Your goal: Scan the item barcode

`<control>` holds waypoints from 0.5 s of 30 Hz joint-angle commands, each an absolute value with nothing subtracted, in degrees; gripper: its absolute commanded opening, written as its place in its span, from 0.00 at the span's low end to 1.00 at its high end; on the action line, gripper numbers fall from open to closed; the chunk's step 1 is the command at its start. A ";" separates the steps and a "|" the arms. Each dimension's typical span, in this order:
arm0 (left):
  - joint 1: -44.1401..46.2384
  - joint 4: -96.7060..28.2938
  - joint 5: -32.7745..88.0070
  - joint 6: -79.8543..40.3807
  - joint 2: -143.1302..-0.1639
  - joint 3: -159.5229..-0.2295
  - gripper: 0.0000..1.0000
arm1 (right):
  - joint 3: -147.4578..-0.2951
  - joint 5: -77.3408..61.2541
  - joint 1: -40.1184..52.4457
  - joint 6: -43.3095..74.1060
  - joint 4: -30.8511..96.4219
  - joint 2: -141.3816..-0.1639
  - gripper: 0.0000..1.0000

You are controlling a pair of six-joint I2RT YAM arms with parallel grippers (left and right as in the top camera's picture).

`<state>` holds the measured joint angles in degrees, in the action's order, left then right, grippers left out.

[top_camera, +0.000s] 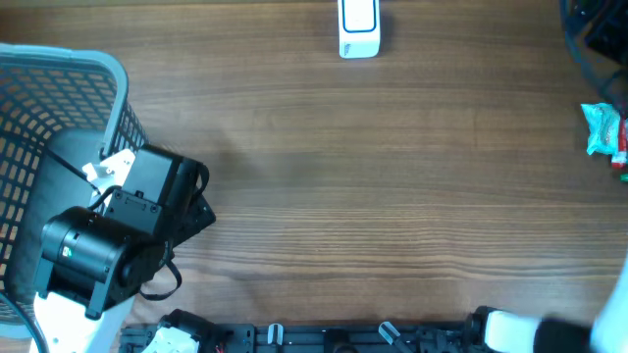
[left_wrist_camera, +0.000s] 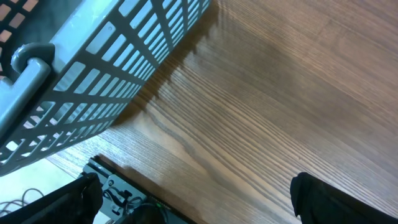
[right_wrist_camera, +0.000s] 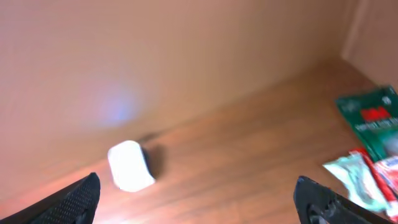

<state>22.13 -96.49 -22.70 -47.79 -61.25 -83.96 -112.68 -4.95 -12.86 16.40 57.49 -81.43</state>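
A white barcode scanner (top_camera: 358,29) with a blue rim stands at the far edge of the table, and in the right wrist view this scanner (right_wrist_camera: 130,165) is a blurred white block. Small packets lie at the table's right edge: a teal and white one (top_camera: 600,127) (right_wrist_camera: 353,177), a green one (right_wrist_camera: 373,115) and a red one (right_wrist_camera: 387,171). My right gripper (right_wrist_camera: 199,200) is open above bare wood, near the far right corner, with nothing between its fingers. My left gripper (left_wrist_camera: 196,200) is open too, over the wood beside the basket, and holds nothing.
A grey plastic basket (top_camera: 59,108) (left_wrist_camera: 93,81) with a lattice wall fills the left side, with the left arm (top_camera: 98,245) right against it. The right arm (top_camera: 535,331) shows as a blur at the top right and bottom right. A black rail (top_camera: 324,335) runs along the near edge.
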 commanded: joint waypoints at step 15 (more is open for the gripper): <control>22.13 -96.49 -23.44 -47.09 -61.08 -84.12 1.00 | -98.56 -3.33 -7.81 23.11 59.22 -53.28 1.00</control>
<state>22.13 -96.49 -22.68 -47.79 -61.25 -83.96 -105.95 -5.13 -10.79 22.11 63.86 -58.83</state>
